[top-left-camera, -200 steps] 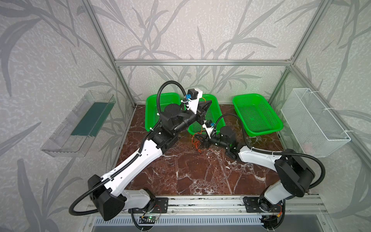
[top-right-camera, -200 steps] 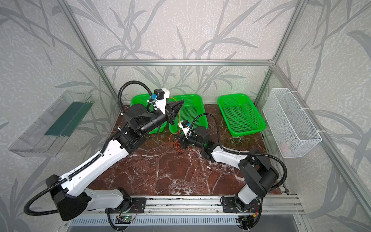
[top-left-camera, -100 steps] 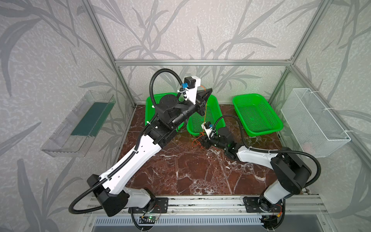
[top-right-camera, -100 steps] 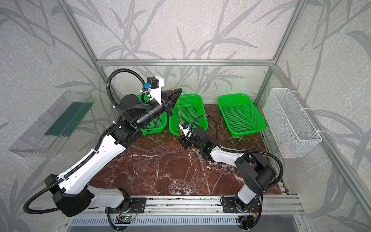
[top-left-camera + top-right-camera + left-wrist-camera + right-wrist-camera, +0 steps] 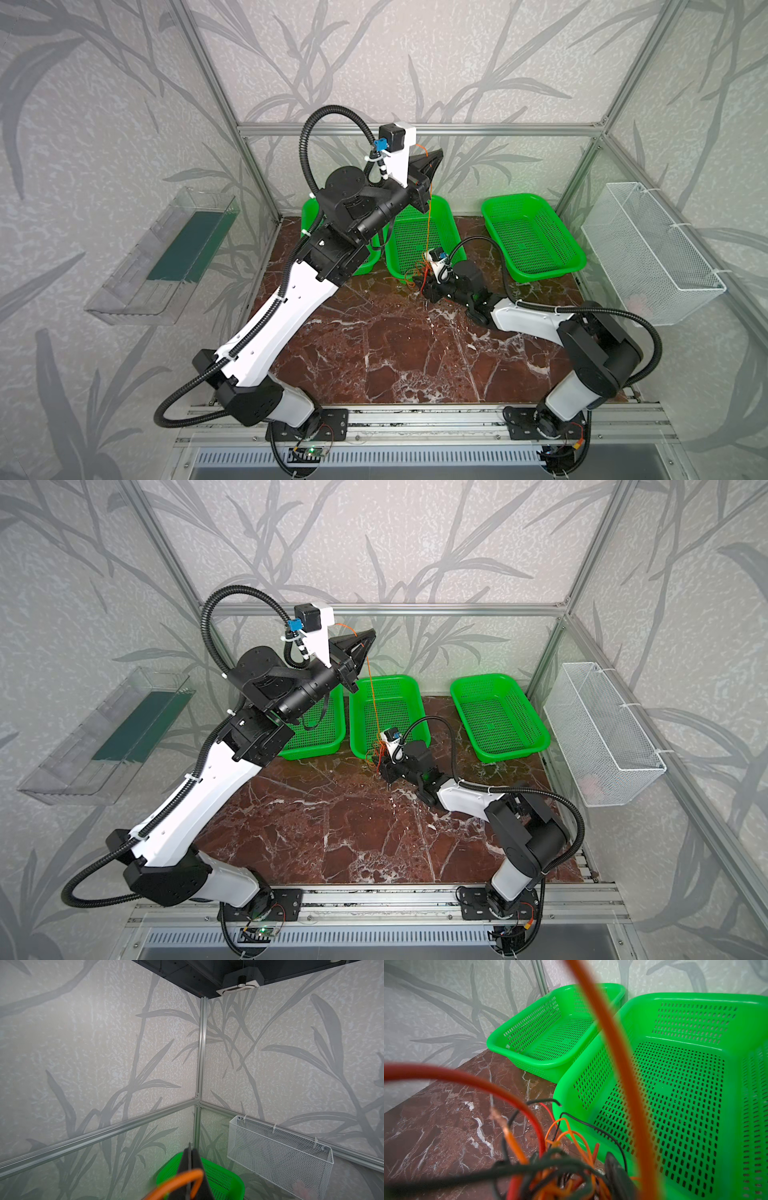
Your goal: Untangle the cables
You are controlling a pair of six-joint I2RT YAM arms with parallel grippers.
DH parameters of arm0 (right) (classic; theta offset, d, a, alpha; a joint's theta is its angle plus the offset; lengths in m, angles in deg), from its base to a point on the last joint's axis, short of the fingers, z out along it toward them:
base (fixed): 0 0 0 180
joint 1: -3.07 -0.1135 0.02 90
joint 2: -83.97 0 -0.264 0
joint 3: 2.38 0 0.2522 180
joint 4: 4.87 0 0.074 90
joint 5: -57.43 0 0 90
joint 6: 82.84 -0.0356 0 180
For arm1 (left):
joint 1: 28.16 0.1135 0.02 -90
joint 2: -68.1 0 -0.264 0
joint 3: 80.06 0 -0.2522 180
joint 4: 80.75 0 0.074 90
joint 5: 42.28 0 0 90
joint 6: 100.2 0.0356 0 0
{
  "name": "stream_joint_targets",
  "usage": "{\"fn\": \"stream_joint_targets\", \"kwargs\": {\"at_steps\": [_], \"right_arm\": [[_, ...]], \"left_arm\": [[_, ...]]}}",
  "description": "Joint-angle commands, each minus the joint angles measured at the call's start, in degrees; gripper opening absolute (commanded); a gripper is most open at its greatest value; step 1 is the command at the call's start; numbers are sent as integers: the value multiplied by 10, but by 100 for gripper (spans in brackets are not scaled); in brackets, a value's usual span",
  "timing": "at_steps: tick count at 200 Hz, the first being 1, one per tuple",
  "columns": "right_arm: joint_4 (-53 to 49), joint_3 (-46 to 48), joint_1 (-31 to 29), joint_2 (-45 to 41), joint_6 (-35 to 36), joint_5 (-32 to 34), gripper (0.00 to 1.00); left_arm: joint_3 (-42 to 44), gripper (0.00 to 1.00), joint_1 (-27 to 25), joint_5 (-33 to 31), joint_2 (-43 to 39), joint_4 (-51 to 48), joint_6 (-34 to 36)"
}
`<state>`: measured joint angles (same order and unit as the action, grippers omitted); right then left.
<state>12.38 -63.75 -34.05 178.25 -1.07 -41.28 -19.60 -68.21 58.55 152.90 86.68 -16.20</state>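
Note:
The cables are thin orange, red and black wires in a tangle (image 5: 417, 278) (image 5: 376, 754) on the marble floor, at the front edge of the middle green basket (image 5: 451, 216). My left gripper (image 5: 438, 154) (image 5: 372, 633) (image 5: 190, 1148) is raised high and shut on one orange cable (image 5: 182, 1178). That cable's strand (image 5: 428, 216) (image 5: 612, 1043) runs straight down into the tangle. My right gripper (image 5: 428, 289) (image 5: 384, 771) lies low at the tangle (image 5: 550, 1172). One finger (image 5: 616, 1172) stands off to the side, with wires bunched in the gap. The other finger is hidden.
Three green baskets stand along the back wall, including the left one (image 5: 307, 208) and the right one (image 5: 532, 199). A white wire basket (image 5: 648, 249) hangs on the right wall. A clear tray (image 5: 166, 257) is on the left wall.
My left gripper has climbed higher with the orange cable, drawing its strand straight up out of the tangle. My right gripper has stayed at the tangle, shifted slightly right, and its jaws have widened.

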Motion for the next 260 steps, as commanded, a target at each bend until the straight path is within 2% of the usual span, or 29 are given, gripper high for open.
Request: {"fn": "stream_joint_targets", "kwargs": {"at_steps": [1,21,32,42,99,155,200,205,218,226,260], "right_arm": [[-60,5,13,9,0,19,43],[-62,21,19,-18,8,25,35],[-82,26,22,-42,21,31,28],[-117,24,25,-65,36,42,26],[-320,-12,50,-159,142,87,16],[-428,-8,49,-204,221,100,14],[-484,-20,46,-206,237,115,14],[-487,-22,46,-205,238,116,14],[-487,-20,46,-202,243,118,15],[-481,-17,46,-199,251,119,15],[-487,-23,47,-182,265,131,15]], "left_arm": [[-28,0,3,-1,-18,50,1],[22,0,8,-14,-47,55,3],[72,0,16,-26,-72,63,0],[122,0,27,-36,-99,75,-10],[433,0,133,-59,-242,161,-139],[686,0,152,-73,-336,225,-216],[834,0,153,-34,-344,334,-246],[844,4,153,-37,-345,342,-249],[858,25,153,-48,-350,336,-253],[862,34,153,-50,-353,319,-250],[872,58,153,-51,-378,271,-223]]}}
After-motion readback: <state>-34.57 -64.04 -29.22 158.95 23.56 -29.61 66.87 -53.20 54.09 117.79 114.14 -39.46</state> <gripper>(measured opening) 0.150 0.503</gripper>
